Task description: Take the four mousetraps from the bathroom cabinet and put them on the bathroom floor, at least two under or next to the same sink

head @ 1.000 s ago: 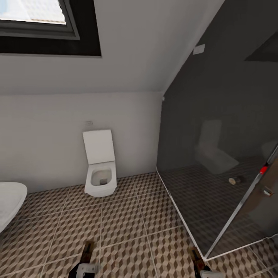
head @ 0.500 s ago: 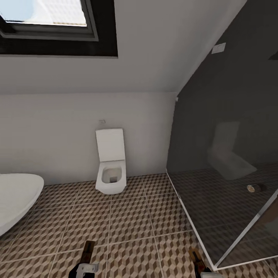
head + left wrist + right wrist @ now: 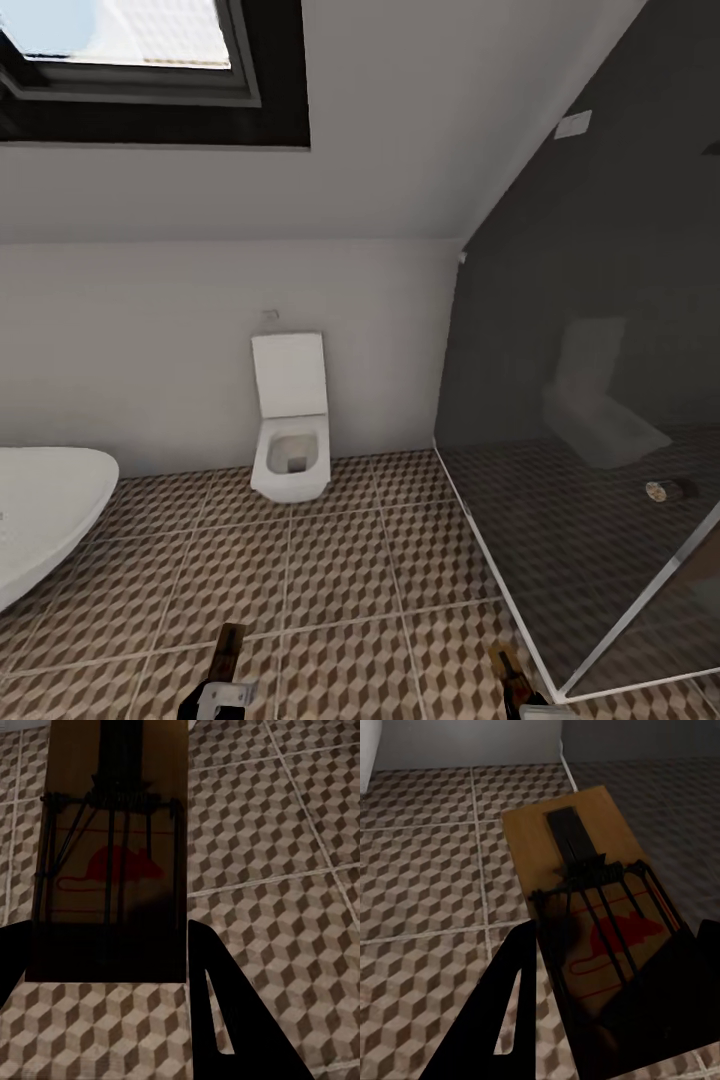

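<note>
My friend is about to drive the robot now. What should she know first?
Left gripper: shut on a mousetrap, held above the floor.
Right gripper: shut on a second mousetrap.
The robot faces the toilet, with the bathtub to its left and the glass shower to its right.
Done: two traps are picked up.
Left: find the sink, set these two on the floor beside or under it, then bring the other two.
</note>
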Tool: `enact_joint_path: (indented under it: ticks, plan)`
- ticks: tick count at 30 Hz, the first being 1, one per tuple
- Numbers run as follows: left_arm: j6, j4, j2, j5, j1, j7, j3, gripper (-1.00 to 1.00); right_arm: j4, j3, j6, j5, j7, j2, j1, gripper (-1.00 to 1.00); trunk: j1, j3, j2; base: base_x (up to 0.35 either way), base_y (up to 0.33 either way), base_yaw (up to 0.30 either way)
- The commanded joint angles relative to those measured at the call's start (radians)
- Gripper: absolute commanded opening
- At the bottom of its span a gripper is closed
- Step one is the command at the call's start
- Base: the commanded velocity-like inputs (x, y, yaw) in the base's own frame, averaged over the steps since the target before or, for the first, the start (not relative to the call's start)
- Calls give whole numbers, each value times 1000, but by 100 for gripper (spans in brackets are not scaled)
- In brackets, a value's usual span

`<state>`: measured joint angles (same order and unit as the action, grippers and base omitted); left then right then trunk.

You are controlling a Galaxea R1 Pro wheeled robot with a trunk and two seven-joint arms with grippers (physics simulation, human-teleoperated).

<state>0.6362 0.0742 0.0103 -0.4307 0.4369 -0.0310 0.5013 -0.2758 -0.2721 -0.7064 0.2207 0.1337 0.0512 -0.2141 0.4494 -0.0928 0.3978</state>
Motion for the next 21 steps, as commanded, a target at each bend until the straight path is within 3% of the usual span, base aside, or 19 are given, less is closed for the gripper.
enact_joint_path:
  ticks: [1,10,21]
  plan:
    - [5,4,1,0,2,-6,8,-100,0,-9,-2,6,6,1,-1,-100,1,-2,2,0,0,227]
    - [5,4,2,0,2,-7,8,-100,0,-9,-2,6,6,1,-1,-100,1,-2,2,0,0,264]
    - [5,4,1,0,2,-6,8,-100,0,-9,-2,6,6,1,-1,-100,1,-2,2,48,58,39]
